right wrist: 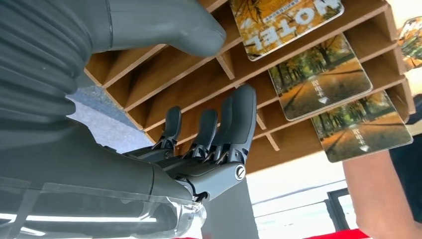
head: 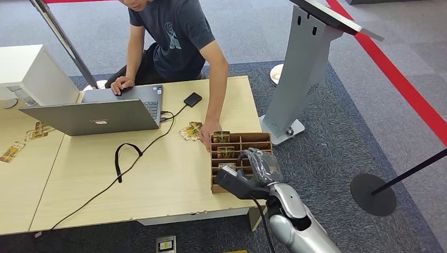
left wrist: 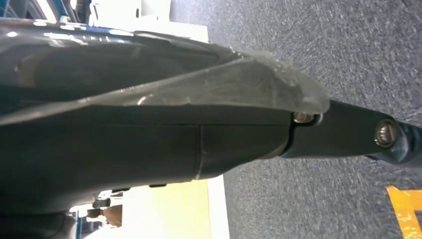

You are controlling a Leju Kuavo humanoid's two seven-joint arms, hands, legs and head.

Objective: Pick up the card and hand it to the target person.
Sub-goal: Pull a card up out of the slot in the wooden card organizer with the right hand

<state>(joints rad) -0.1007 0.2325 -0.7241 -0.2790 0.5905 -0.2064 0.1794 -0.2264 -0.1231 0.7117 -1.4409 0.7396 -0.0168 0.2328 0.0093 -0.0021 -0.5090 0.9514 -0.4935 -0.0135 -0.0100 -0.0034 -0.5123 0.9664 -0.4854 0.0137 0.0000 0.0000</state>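
Observation:
A wooden slotted card holder (head: 255, 138) sits at the table's right front corner, with three autumn-picture cards (head: 225, 152) in its left slots. My right hand (head: 258, 171) hovers over the holder's near end, empty. The right wrist view shows its thumb (right wrist: 169, 25) and fingers (right wrist: 234, 124) apart above the empty slots (right wrist: 164, 64), with the cards (right wrist: 321, 77) further along. A person leans over the table, one hand (head: 208, 129) resting against the holder's far left corner. My left hand (left wrist: 343, 134) hangs over the carpet with a finger stretched out, holding nothing.
Loose cards (head: 190, 130) lie beside the person's hand, more at the far left (head: 37, 132). A laptop (head: 100, 113), a black cable (head: 126, 158) and a small black drive (head: 192, 99) are on the table. A grey stand (head: 303, 74) and a stanchion base (head: 373, 194) stand to the right.

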